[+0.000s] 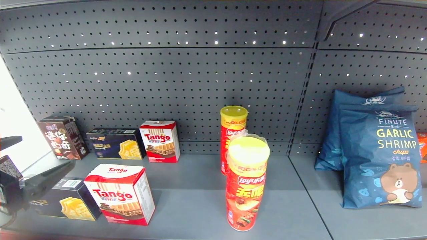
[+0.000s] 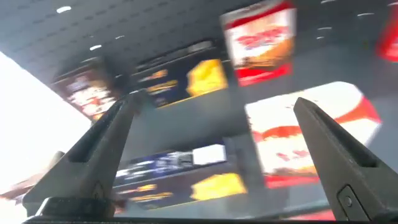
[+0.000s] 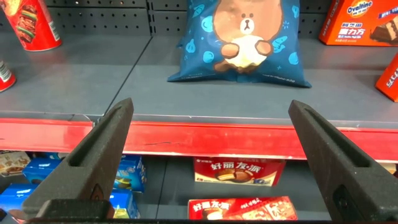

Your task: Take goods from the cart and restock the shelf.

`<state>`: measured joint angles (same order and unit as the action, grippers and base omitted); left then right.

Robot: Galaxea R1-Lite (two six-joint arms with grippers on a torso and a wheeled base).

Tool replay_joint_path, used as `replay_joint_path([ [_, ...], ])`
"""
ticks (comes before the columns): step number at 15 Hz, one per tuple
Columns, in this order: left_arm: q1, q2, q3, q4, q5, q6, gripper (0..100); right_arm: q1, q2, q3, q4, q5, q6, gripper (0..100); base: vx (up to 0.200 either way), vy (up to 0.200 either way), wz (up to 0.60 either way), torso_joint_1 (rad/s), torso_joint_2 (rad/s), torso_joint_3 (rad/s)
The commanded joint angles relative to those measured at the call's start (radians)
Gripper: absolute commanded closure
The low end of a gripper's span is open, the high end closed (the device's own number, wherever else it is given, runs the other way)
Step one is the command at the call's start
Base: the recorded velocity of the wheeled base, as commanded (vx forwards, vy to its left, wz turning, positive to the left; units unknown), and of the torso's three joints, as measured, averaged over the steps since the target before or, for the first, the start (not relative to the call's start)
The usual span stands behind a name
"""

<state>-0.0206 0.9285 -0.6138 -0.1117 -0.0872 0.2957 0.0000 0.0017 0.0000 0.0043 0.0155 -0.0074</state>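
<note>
Shelf (image 1: pixel 200 206) carries two blue chip bags (image 1: pixel 380 156) at its right end, two red chip cans (image 1: pixel 247 183) one behind the other mid-shelf, and wafer boxes (image 1: pixel 121 195) with dark boxes (image 1: pixel 115 143) toward the left end. Left gripper (image 2: pixel 217 102) hovers, jaws apart and empty, over the front left corner's boxes. Right gripper (image 3: pixel 211 104), jaws also apart and empty, sits before the shelf's red front edge, facing a chip bag

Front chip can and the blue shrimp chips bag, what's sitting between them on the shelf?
Nothing. In the head view, the grey shelf between the front chip can and the blue bag is bare apart from a panel seam.
</note>
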Motion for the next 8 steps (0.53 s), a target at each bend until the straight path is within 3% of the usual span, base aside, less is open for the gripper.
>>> replay_joint_path([
  [1, -0.032, -0.054, 0.037, -0.002, -0.025, -0.032, 0, 0.0, 0.001, 0.0, 0.0, 0.001, 0.0, 0, 0.0, 0.0, 0.0, 0.0, 0.0, 0.0],
  [3, -0.071, -0.114, 0.065, -0.002, -0.026, -0.069, 0, 0.0, 0.001, 0.0, 0.0, 0.0, -0.002, 0, 0.0, 0.0, 0.0, 0.0, 0.0, 0.0],
  [6, -0.07, -0.137, 0.069, -0.002, -0.025, -0.073, 0, 0.0, 0.001, 0.0, 0.0, 0.001, -0.002, 0, 0.0, 0.0, 0.0, 0.0, 0.0, 0.0],
  [8, -0.07, -0.139, 0.072, -0.002, -0.025, -0.099, 0, -0.002, 0.003, -0.002, 0.0, -0.016, 0.017, 0, 0.0, 0.0, 0.0, 0.0, 0.0, 0.0],
])
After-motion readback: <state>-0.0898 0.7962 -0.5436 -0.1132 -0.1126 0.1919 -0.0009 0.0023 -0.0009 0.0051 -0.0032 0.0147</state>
